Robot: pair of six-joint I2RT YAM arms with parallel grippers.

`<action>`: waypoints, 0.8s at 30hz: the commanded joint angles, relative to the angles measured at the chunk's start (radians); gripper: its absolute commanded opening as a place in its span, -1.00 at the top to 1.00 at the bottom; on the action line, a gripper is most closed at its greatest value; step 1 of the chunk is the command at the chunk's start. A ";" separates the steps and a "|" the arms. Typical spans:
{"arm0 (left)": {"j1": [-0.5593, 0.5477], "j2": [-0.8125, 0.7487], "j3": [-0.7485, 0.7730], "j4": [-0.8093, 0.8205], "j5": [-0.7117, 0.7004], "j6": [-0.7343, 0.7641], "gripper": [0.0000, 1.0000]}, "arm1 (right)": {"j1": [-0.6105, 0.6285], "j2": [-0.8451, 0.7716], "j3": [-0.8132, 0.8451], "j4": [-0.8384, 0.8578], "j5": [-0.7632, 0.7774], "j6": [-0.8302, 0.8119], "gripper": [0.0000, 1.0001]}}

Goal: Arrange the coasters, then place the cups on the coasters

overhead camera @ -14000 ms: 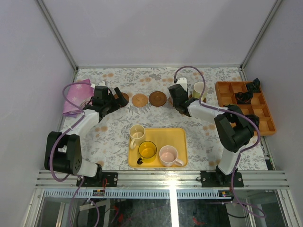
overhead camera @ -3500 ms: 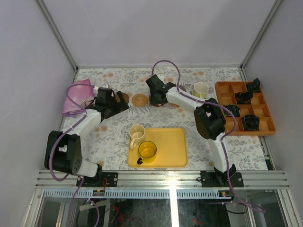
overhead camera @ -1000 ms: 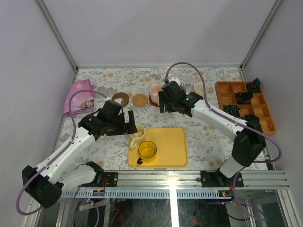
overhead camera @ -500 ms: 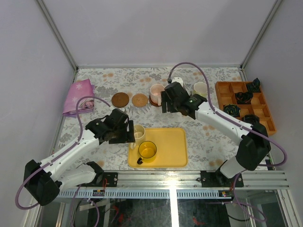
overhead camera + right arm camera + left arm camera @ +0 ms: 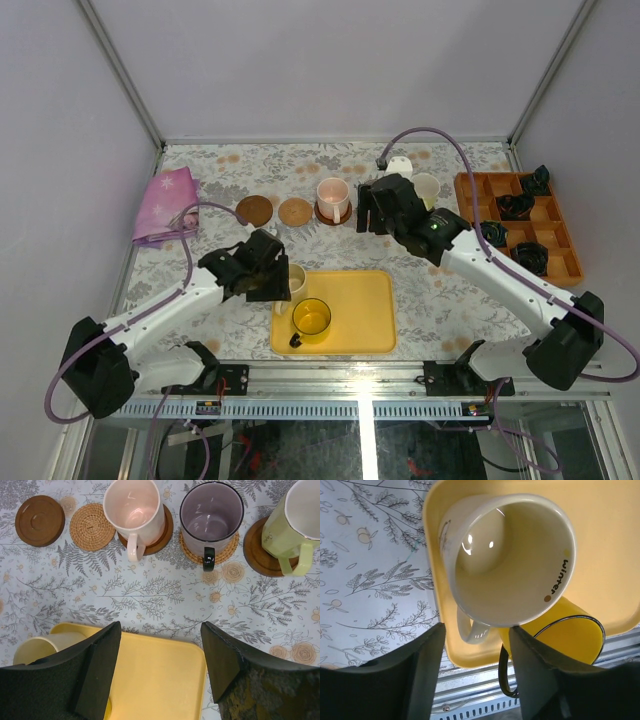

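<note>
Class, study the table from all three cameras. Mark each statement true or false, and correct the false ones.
1. Three cups stand on coasters. True: the pink cup, the grey-purple cup and the pale green cup.
2. The yellow cup sits on a coaster. False: it stands on the yellow tray.
3. Two coasters are bare. True: the dark brown coaster and the woven tan coaster.
4. The right claw grips the pink cup. False: it is open and holds nothing.
5. The left claw straddles the handle of the cream cup. True.
</note>
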 commanded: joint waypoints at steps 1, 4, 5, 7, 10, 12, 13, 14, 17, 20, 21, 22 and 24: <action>-0.013 0.030 -0.016 0.071 0.004 0.010 0.04 | 0.005 -0.009 -0.006 0.017 0.052 0.013 -0.45; -0.016 0.048 -0.018 0.077 0.010 0.017 0.18 | 0.006 -0.004 -0.010 0.021 0.049 0.018 -0.45; -0.017 0.055 -0.020 0.077 0.010 0.017 0.18 | 0.006 -0.003 -0.011 0.022 0.048 0.019 -0.46; -0.021 0.066 -0.023 0.080 0.010 0.015 0.18 | 0.006 0.001 -0.010 0.025 0.046 0.017 -0.46; -0.025 0.074 -0.026 0.089 0.014 0.012 0.25 | 0.005 0.007 -0.013 0.026 0.043 0.013 -0.46; -0.027 0.083 -0.029 0.093 0.012 0.010 0.34 | 0.006 0.012 -0.015 0.027 0.040 0.011 -0.46; -0.029 0.088 -0.029 0.095 0.010 0.009 0.36 | 0.005 0.014 -0.015 0.028 0.037 0.010 -0.46; -0.030 0.093 -0.030 0.096 0.007 0.009 0.37 | 0.006 0.016 -0.016 0.030 0.034 0.011 -0.46; -0.036 0.106 -0.028 0.099 -0.002 0.009 0.54 | 0.006 0.024 -0.021 0.036 0.025 0.010 -0.46; -0.047 0.111 -0.028 0.100 -0.012 0.008 0.94 | 0.005 0.032 -0.017 0.036 0.018 0.010 -0.46; -0.051 0.109 -0.031 0.098 -0.015 0.008 1.00 | 0.005 0.033 -0.015 0.037 0.017 0.010 -0.46; -0.054 0.107 -0.031 0.098 -0.018 0.008 1.00 | 0.006 0.034 -0.015 0.038 0.018 0.010 -0.46; -0.062 0.101 -0.033 0.098 -0.029 0.009 1.00 | 0.005 0.034 -0.018 0.041 0.017 0.010 -0.46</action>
